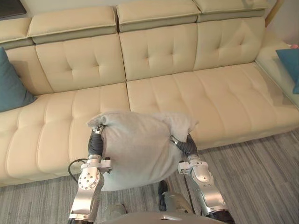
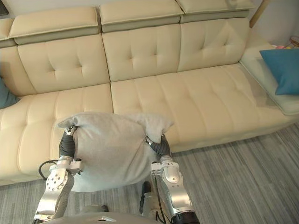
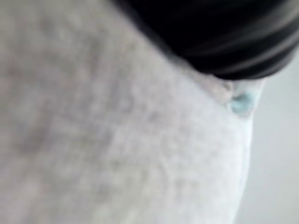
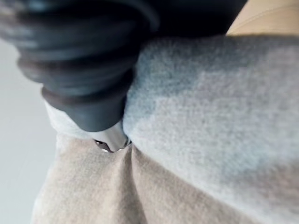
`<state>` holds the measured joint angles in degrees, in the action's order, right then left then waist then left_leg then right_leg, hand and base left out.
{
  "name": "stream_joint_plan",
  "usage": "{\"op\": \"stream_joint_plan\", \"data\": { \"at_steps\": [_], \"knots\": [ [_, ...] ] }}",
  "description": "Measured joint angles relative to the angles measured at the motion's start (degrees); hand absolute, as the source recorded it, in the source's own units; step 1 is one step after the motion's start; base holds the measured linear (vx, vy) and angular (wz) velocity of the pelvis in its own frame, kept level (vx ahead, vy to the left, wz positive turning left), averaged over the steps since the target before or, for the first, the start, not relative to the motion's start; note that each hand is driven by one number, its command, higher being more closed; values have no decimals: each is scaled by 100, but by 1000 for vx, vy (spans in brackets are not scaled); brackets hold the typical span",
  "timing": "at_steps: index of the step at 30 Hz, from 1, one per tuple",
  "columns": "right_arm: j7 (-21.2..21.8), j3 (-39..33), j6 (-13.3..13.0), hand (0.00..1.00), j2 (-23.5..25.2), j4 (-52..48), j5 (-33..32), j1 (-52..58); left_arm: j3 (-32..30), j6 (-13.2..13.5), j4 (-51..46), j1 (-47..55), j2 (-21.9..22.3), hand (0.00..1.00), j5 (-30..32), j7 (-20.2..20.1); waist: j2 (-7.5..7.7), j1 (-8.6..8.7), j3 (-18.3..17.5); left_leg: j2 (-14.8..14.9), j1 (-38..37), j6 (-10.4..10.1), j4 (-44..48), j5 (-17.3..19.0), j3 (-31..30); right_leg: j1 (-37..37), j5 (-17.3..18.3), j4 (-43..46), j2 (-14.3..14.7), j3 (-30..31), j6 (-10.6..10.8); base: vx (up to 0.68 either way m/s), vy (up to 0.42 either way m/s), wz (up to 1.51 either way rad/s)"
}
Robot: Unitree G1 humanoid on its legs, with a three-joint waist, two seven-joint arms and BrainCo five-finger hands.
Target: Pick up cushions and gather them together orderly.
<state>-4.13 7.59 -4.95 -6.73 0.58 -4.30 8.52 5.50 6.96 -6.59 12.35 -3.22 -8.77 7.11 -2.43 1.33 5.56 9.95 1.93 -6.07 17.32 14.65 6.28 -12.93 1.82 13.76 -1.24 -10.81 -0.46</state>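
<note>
A: Before the sofa's [image 1: 210, 102] front edge, left eye view: how far along?
B: Well under way. My left hand [image 1: 96, 141] and right hand [image 1: 187, 147] both clench the grey cushion [image 1: 135, 149], plump and fleecy.
A: Right eye view?
B: One teal cushion [image 2: 5, 98] sits at the tufted seat's left end and a second teal cushion [image 2: 282, 70] at its right end, ungathered.
A: Wrist views?
B: Left: fuzzy nap. Right: my finger [image 4: 112, 137] pinches a fold.

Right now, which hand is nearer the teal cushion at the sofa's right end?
Right. The right hand is at the grey cushion's side facing that teal cushion; left hand is at the opposite side.
</note>
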Motion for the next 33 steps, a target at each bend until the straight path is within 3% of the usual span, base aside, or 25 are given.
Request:
{"op": "stream_joint_plan", "data": {
  "at_steps": [3, 5, 6, 7, 8, 10, 11, 12, 15, 18, 22, 26, 33],
  "knots": [
    [0, -78, -1, 100, -81, -631, -39, 305, 2, 0, 0, 31, 78, 100, -6, -21, -6, -3, -4, 231, 442, 93, 1404, -139, 79, 460, 124, -192, 76, -143, -39, 253, -75, 18],
    [-4, -150, -9, 100, -79, -950, -64, 523, 47, 2, 1, 73, 154, 100, -6, -45, 15, -61, -20, 533, 824, 276, 2556, -604, 634, 884, 134, -441, 14, -161, -46, 183, 28, 6],
    [-9, -197, -10, 100, -80, -1066, -81, 623, 106, 6, 1, 78, 152, 100, -5, -55, -6, -78, -47, 666, 902, 400, 2868, -655, 877, 1016, 141, -540, -31, -186, -46, 142, 75, 14],
    [-20, -276, -32, 100, -70, -1142, -103, 716, 179, 14, 1, 83, 179, 100, -4, -131, -32, -81, -74, 816, 1020, 499, 3068, -413, 1139, 1111, 145, -618, -81, -233, -43, 139, 152, 25],
    [-21, -387, -34, 100, -48, -1142, -105, 712, 219, 13, 1, 63, 204, 100, -1, -206, -63, -86, -106, 867, 1171, 545, 2920, -129, 1314, 1124, 166, -632, -173, -264, -4, 130, 221, 29],
    [-29, -405, -33, 100, -46, -1134, -105, 711, 244, 12, 5, 71, 204, 100, 5, -237, -31, -117, -86, 742, 1282, 521, 2162, 14, 1425, 1165, 186, -630, -370, -298, 176, 69, 265, 26],
    [-28, -412, -41, 100, -68, -1131, -104, 719, 255, 12, 8, 88, 226, 100, 5, -237, -119, -138, -149, 456, 1180, 381, 1017, -299, 1182, 1153, 210, -580, -451, -316, 367, 31, 286, 14],
    [-18, -403, -64, 100, -11, -944, -103, 675, 253, 39, 84, 103, 194, 100, 4, -236, -108, -187, -228, 295, 1084, 299, 460, -721, 1090, 1109, 300, -595, -492, -179, 532, 31, 327, 12],
    [-4, -346, -10, 100, 377, -811, -66, 754, 187, 39, 68, 165, -47, 100, -1, -231, 298, -213, -309, -258, 912, 517, -64, -892, 1264, 1079, 225, -699, -910, -25, 548, 73, 232, 13],
    [-3, -333, -5, 100, 406, -759, -1, 631, 170, 41, 58, 171, -115, 100, -1, -232, 400, -214, -375, -485, 832, 604, -253, -888, 1430, 946, 163, -702, -1077, 245, 578, 34, 135, -18],
    [-24, -358, -1, 100, 385, -348, 26, 178, 150, 39, 56, 122, -129, 100, 76, -211, 416, -77, -385, -524, 837, 614, -253, -902, 1479, 880, 69, -822, -1070, 392, 690, 9, 36, -19],
    [-253, -357, -2, 100, 367, -1, 30, -575, 102, 38, 71, -418, -153, 100, 244, 36, 416, -70, -382, -509, 1063, 619, -243, -963, 1406, 699, -76, -959, -1019, 441, 730, -39, -11, -8],
    [-963, -348, -12, 100, 258, 1264, 2, -3259, -21, 71, 776, -2576, -946, 100, 276, 842, 419, -141, 136, -550, 1559, 728, -478, -1411, 1404, 107, -430, -1043, -997, 556, 609, -144, 33, -2]
  ]
}}
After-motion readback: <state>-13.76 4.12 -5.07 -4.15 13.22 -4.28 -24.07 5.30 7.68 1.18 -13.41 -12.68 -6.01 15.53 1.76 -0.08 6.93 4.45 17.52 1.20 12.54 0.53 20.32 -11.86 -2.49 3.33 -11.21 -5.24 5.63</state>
